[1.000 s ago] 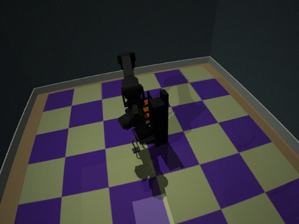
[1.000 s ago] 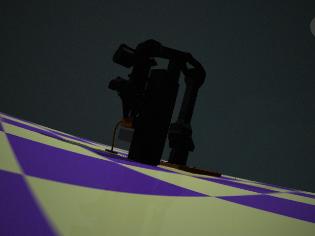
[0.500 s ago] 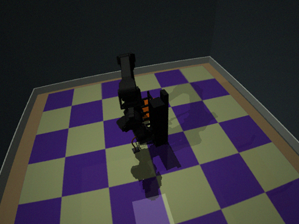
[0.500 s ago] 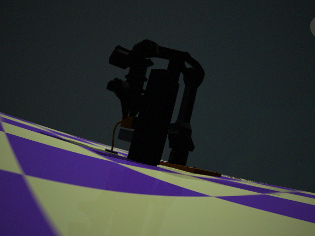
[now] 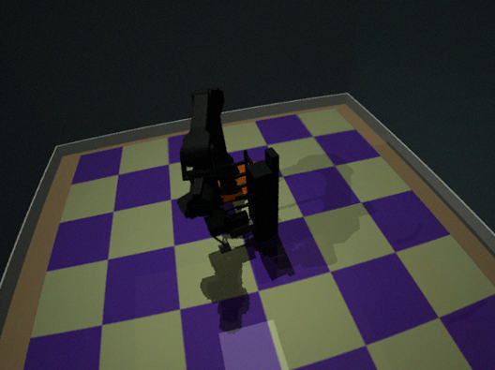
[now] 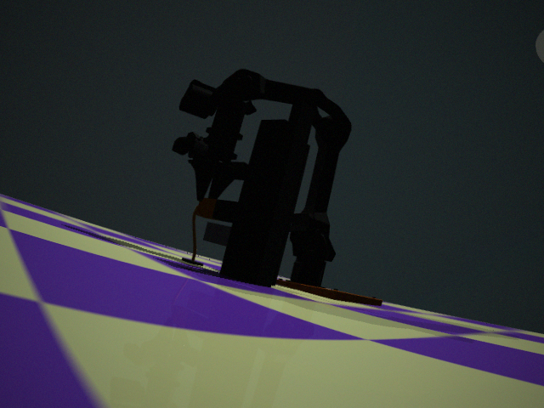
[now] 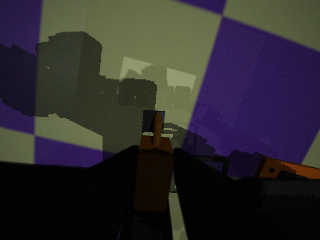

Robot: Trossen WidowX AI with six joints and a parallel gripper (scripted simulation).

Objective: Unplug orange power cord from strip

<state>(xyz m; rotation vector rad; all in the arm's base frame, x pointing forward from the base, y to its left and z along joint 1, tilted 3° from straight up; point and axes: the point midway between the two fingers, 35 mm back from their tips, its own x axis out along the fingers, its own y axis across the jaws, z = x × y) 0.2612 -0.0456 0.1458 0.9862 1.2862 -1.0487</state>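
Observation:
The orange plug (image 6: pixel 206 208) (image 7: pixel 153 182) is between my fingertips, its orange cord (image 6: pixel 194 237) (image 7: pixel 157 127) hanging down to a small dark plate (image 6: pixel 191 261) (image 7: pixel 148 120) on the floor. My gripper (image 6: pixel 205 200) (image 7: pixel 156 152) is shut on the plug, with one finger on each side in the wrist view. A tall black block (image 5: pixel 264 195) (image 6: pixel 263 197), seemingly the power strip, stands upright beside my hand. A dark part (image 6: pixel 226 211) spans between the plug's orange body and this block. Whether the plug's prongs are in a socket is hidden.
A grey block (image 6: pixel 217 233) sits below the plug beside the strip. An orange base plate (image 6: pixel 329 293) (image 7: pixel 287 166) lies under my arm's base. A black part (image 6: pixel 239 168) reaches from the strip toward my fingers, higher up. The checkered floor (image 5: pixel 145 239) has a low grey wall (image 5: pixel 121 135).

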